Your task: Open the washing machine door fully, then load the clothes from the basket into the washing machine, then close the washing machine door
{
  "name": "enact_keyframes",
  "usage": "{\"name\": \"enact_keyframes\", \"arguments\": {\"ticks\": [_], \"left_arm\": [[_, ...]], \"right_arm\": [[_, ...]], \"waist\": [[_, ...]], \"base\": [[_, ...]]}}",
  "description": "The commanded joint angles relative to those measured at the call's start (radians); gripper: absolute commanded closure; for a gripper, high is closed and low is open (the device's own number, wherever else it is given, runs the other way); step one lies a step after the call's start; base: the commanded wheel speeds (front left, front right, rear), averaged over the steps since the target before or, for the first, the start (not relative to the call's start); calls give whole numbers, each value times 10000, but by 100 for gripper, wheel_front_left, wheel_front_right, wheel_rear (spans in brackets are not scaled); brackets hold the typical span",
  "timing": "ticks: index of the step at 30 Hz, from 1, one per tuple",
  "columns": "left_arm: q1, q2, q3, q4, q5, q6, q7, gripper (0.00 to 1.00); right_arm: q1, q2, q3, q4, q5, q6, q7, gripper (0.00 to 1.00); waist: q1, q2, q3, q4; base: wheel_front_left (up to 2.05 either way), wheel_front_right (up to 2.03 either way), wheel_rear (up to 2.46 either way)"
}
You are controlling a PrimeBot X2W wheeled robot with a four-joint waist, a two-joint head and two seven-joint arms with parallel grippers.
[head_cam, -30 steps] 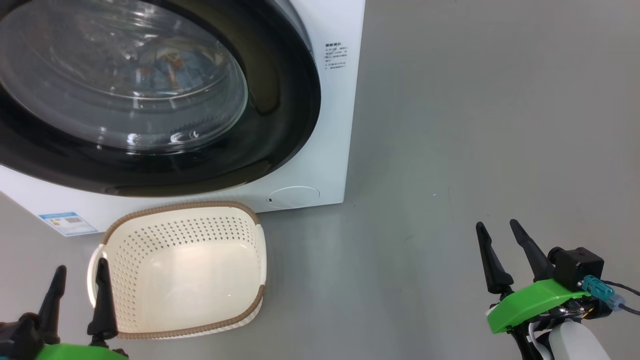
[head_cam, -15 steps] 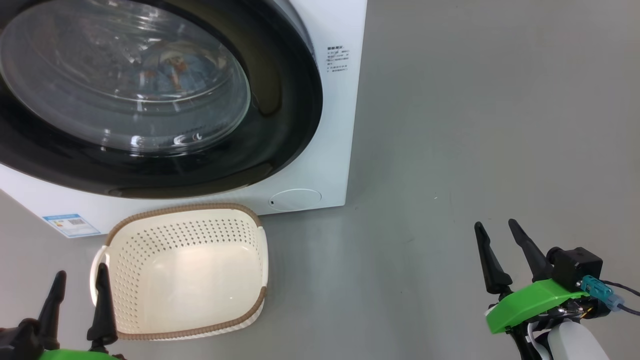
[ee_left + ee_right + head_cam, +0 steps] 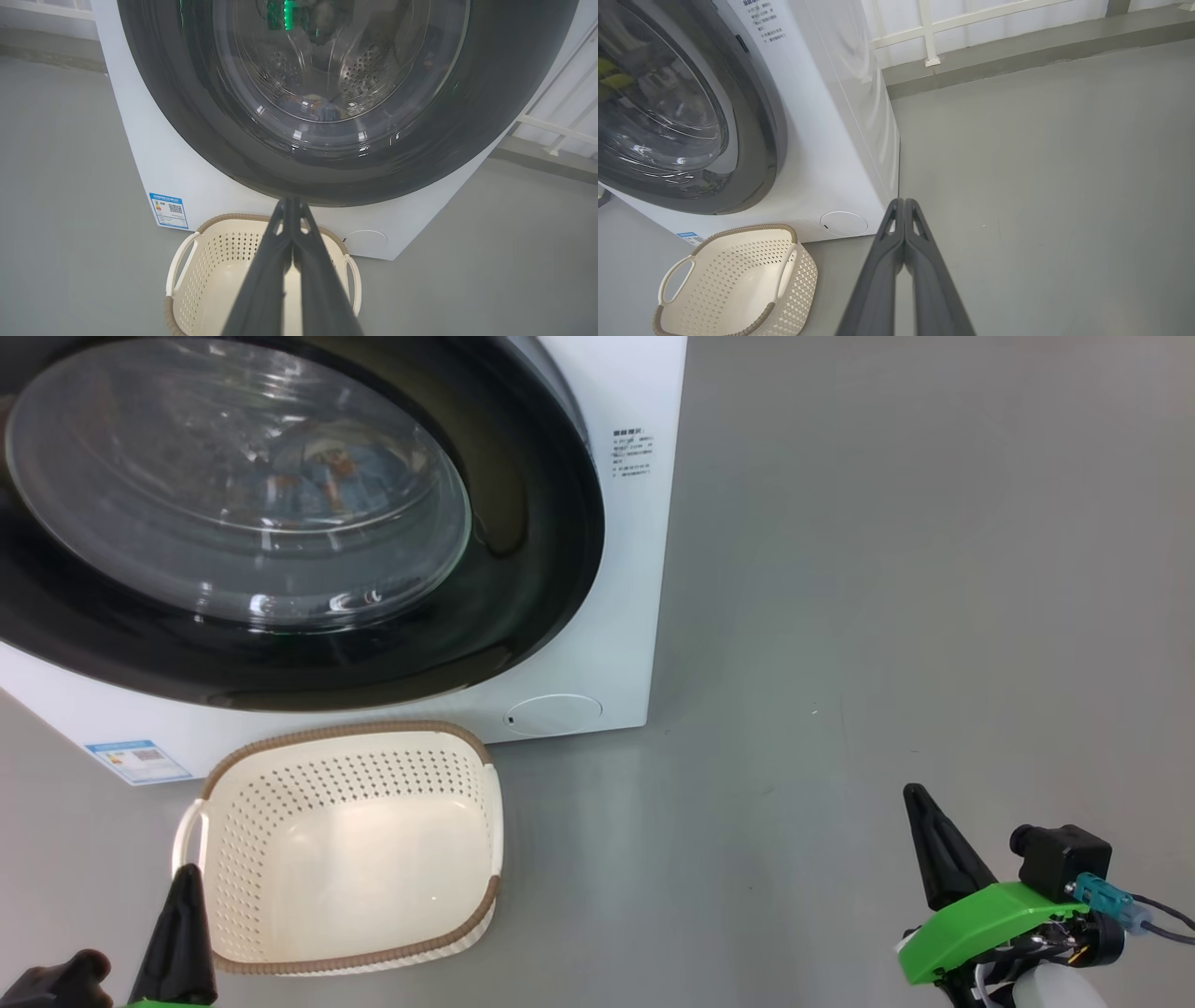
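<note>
Washing machine door [image 3: 537, 569] shut flush on the washing machine [image 3: 621, 616], clothes [image 3: 327, 462] behind the glass. Basket [image 3: 345, 734] empty, on the floor [image 3: 887, 569] just beside the machine's bottom front edge. Left tool [image 3: 290, 202] and right tool [image 3: 904, 202] are pressed together, holding nothing. Open floor to the right.

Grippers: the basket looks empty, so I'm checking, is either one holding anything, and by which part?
Nothing is held. The left gripper and the right gripper are both shut, with their jaws pressed together on nothing.
</note>
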Motion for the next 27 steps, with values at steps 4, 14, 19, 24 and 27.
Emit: {"name": "enact_keyframes", "arguments": {"ticks": [4, 14, 19, 24, 27], "left_arm": [[-175, 160, 97, -160, -597, 6, 131, 100], [-288, 99, 111, -78, -1599, 1, 415, 100], [-339, 68, 119, -41, -2101, -2, 558, 100], [-389, 36, 128, -6, -2602, -5, 701, 100], [-419, 16, 133, 14, -2902, -6, 787, 100]], "right_arm": [[-91, -47, -77, -337, 643, -5, 138, 100], [-19, -8, -166, -483, 1709, -10, 429, 100], [22, 12, -212, -559, 2243, -13, 576, 100], [63, 32, -258, -635, 2777, -16, 724, 100], [88, 44, -286, -681, 3097, -17, 813, 100]], "waist": [[-1, 0, -47, 24], [-3, 0, -156, 67], [-3, 0, -213, 88], [-3, 0, -271, 110], [-3, 0, -305, 122]], "base": [[0, 0, 0], [0, 0, 0], [0, 0, 0], [0, 0, 0], [0, 0, 0]]}}
